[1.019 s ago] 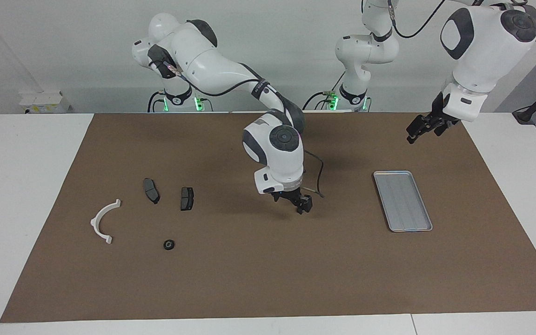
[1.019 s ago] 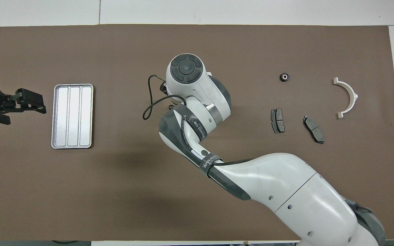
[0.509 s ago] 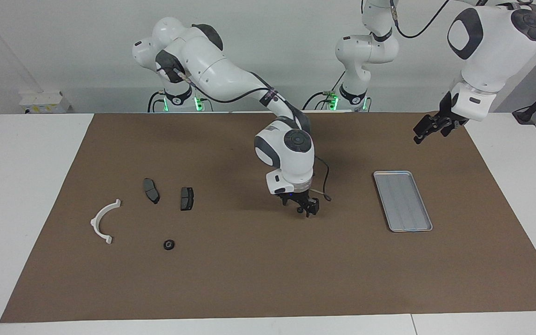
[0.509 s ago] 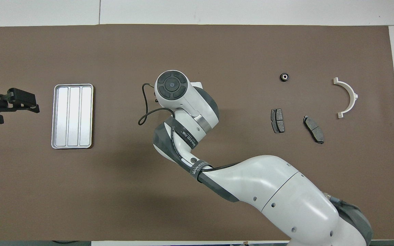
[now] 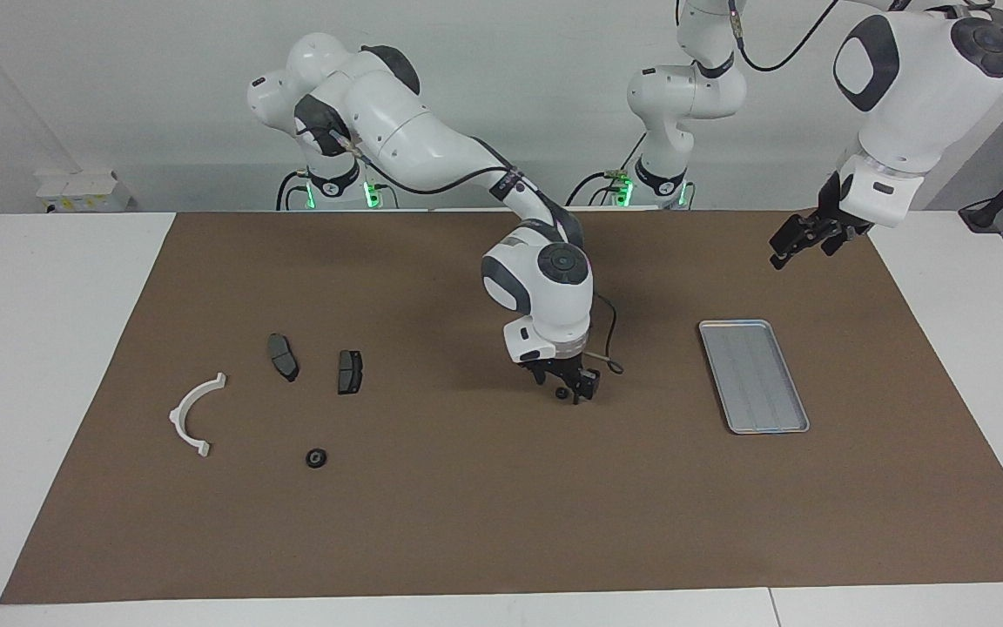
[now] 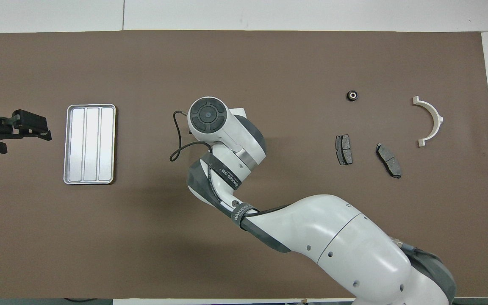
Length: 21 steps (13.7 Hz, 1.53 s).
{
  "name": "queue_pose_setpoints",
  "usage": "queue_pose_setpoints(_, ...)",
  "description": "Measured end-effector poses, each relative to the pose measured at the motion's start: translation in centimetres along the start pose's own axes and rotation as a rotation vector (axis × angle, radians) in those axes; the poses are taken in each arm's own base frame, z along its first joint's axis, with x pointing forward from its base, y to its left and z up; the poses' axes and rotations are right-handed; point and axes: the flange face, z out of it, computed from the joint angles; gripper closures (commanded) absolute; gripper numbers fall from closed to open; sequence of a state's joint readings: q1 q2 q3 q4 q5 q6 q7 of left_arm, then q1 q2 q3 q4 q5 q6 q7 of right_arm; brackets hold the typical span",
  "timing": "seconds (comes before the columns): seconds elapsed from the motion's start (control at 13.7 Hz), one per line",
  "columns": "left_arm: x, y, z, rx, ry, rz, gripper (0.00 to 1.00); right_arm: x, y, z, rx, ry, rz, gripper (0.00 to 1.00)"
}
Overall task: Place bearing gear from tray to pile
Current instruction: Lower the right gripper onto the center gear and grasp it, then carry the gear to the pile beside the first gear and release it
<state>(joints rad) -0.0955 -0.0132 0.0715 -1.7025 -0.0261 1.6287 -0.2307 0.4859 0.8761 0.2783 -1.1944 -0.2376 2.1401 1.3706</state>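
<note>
Since the earlier frames the right gripper (image 5: 568, 388) has been carried a little toward the tray (image 5: 754, 376) and lowered to the mat (image 5: 467, 522); the left gripper (image 5: 784, 252) has hardly shifted.

From the facing view, a small dark bearing gear (image 5: 562, 394) is seen on the mat, off the tray and well apart from the pile (image 5: 292, 392). The right gripper is set down around it, its jaws parted with the gear between them; whether either finger touches it cannot be told. The tray is seen bare. In the pile lie a white bracket (image 5: 192, 416), two brake pads (image 5: 283, 356) and a second gear (image 5: 316, 457). The step in hand is judged to be the pick-up: closing on the gear is called for next, then a lift and a carry to the pile. The left gripper is held waiting over the mat near the tray.

From overhead, gear and right gripper are hidden under the arm's wrist (image 6: 208, 115), so nothing of the grasp can be read there.
</note>
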Motion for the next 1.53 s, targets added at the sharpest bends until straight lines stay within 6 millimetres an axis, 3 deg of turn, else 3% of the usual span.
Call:
queue_pose_setpoints(0.36,-0.2,0.2,0.1,0.003,-0.013,0.004,0.00,-0.6,-0.5,-0.6,0.012,0.002,-0.009,1.00)
queue_pose_setpoints(1.09,-0.2,0.2,0.0,0.003,-0.011,0.005,0.00,-0.2,0.0,-0.8,-0.024,-0.001,-0.010,1.00)
queue_pose_setpoints(1.31,-0.2,0.2,0.0,0.003,-0.011,0.005,0.00,2.2,0.8,-2.8,-0.048,0.006,-0.045,1.00)
queue_pose_setpoints(1.53,-0.2,0.2,0.0,0.003,-0.011,0.004,0.00,7.1,2.4,-6.3,-0.036,0.031,-0.099,1.00)
